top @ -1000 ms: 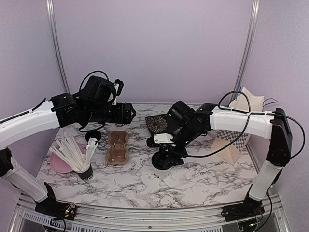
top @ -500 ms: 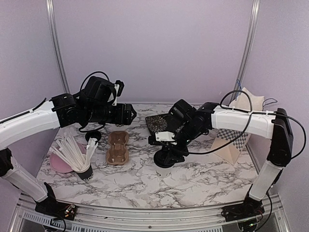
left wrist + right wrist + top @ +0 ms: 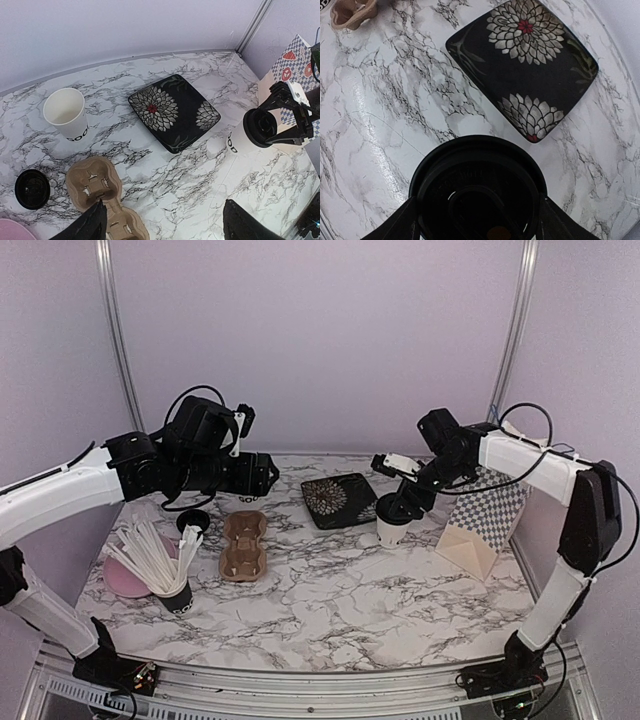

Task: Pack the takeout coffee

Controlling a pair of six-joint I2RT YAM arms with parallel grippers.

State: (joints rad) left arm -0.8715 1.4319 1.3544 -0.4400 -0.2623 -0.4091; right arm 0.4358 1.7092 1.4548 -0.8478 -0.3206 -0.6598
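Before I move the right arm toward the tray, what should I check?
1. Right gripper closed around lidded cup: ok.
2. Its black lid seated: ok.
3. Cup lifted off the table: cannot tell.
4. Cup tray wells empty: ok.
5. Second cup lidded: not ok; its loose lid lies beside the tray.
6. Left gripper open, holding nothing: ok.

In the right wrist view the lidded cup point(image 3: 477, 185) is cut off by the near edge and its lid hides its wall. Only a corner of the tray point(image 3: 350, 11) shows at far left. From above, the left arm point(image 3: 70, 490) hides the open cup point(image 3: 64, 111). The left wrist view crops the pink plate point(image 3: 12, 234) to a sliver.
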